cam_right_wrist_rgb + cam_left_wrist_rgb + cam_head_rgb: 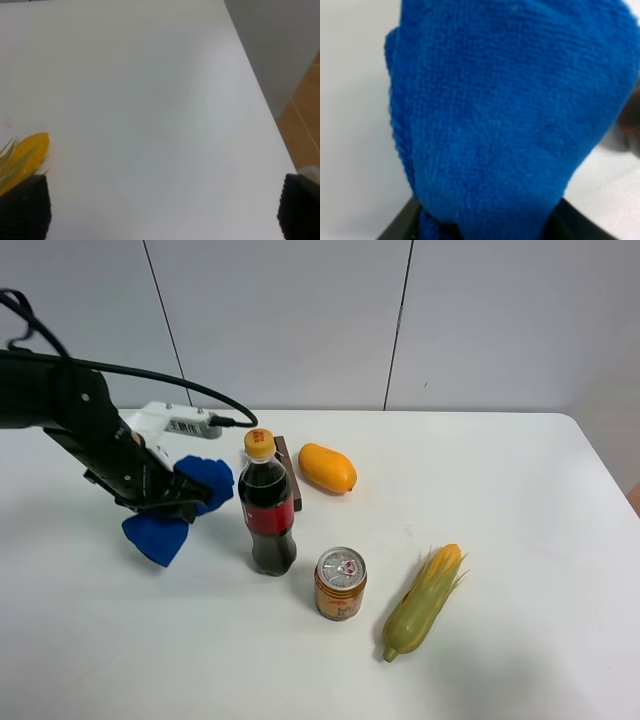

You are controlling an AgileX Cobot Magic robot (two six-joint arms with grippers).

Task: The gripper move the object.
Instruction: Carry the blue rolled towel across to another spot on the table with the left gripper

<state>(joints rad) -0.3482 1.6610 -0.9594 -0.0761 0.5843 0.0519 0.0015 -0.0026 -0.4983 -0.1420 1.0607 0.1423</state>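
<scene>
Jaws of the left gripper (183, 504) are pinching the blue object (157, 538) at its narrow middle, one lobe showing on either side; in the high view the object is at 9 o'clock of the cola bottle (268, 510), just beside it, over the white desk (520, 490); the right gripper (165, 210) has its jaws spread wide, the corn cob (22, 155) near one fingertip.
</scene>
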